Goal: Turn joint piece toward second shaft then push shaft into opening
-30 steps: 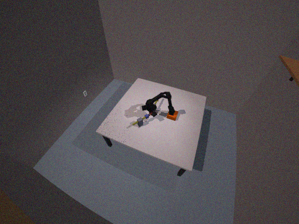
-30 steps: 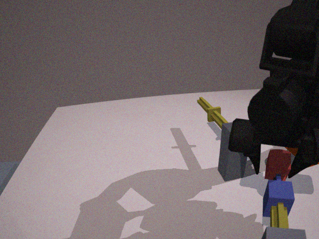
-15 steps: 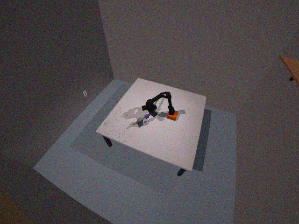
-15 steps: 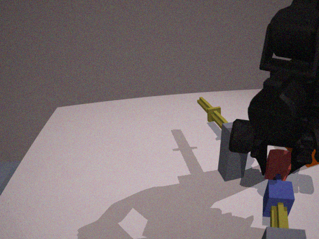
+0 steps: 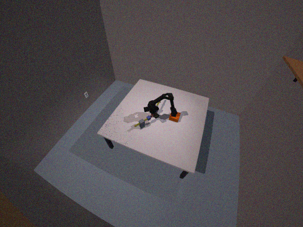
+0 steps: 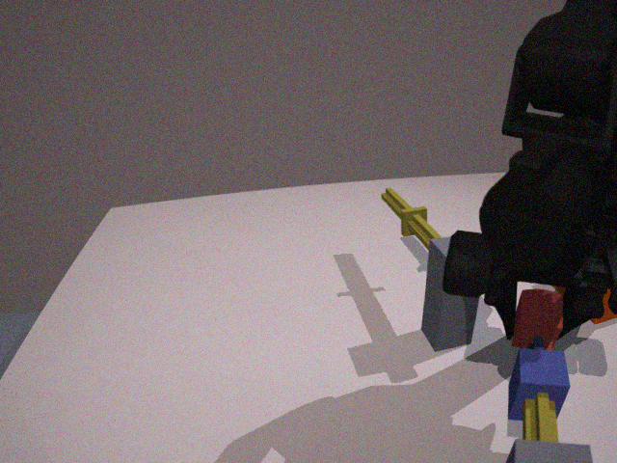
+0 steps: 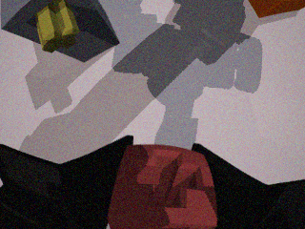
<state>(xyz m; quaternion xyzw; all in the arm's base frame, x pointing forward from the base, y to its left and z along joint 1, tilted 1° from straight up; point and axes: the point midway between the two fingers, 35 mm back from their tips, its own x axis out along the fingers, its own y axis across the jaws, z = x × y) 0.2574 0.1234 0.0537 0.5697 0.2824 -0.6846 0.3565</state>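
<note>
My gripper (image 5: 153,114) (image 6: 537,323) (image 7: 163,145) is shut on the red joint piece (image 6: 538,316) (image 7: 195,212), one finger on each side. Its cross-shaped opening faces up toward the wrist camera. Its lower end is hinged to the blue part (image 5: 148,117) (image 6: 540,368) on the first yellow shaft (image 5: 136,125) (image 6: 548,423). That shaft runs through the grey block (image 5: 141,124) (image 6: 550,452). The second yellow shaft (image 6: 393,199) (image 7: 57,29), with a square collar, runs through the other grey block (image 6: 438,299) (image 7: 97,43). Its near end is apart from the joint piece and hidden in the exterior view.
The orange arm base (image 5: 174,117) (image 6: 606,310) (image 7: 276,6) stands on the pale table (image 5: 171,144) (image 6: 199,279). The arm arches over from it. The second block stands close beside the gripper body in the exterior view. Arm shadows cross the table.
</note>
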